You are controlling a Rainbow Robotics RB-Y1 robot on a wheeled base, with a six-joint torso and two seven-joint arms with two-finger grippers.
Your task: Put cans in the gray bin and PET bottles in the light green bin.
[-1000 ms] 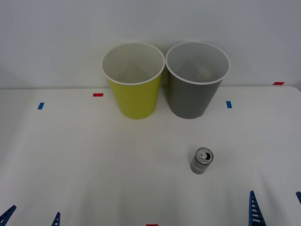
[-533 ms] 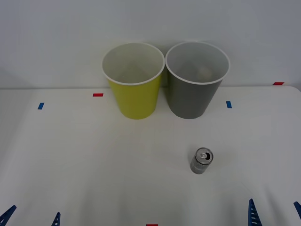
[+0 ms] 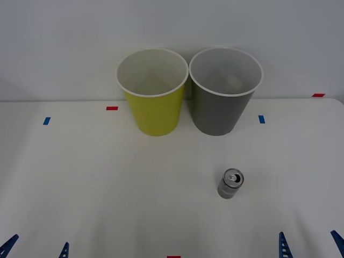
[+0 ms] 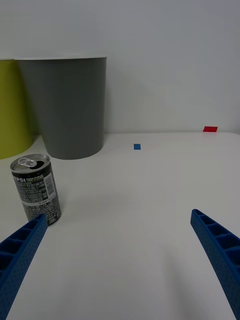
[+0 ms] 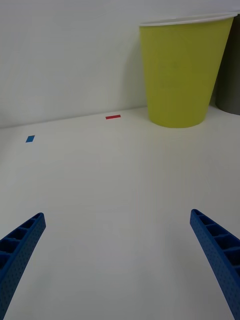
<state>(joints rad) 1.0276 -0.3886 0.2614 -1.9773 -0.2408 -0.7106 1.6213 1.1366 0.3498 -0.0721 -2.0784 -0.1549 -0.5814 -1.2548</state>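
The can (image 3: 230, 184) stands straight up on the white table (image 3: 107, 188), top facing up, in front of the gray bin (image 3: 220, 107) beside the green bin (image 3: 153, 105), while the right gripper (image 3: 309, 246) moves slowly and the left gripper (image 3: 36, 248) waits, both wide open, holding nothing.

Bright, even, diffuse light. Soft faint shadows under both bins and can (image 3: 230, 184). Mild glare on can top. Sharp throughout.
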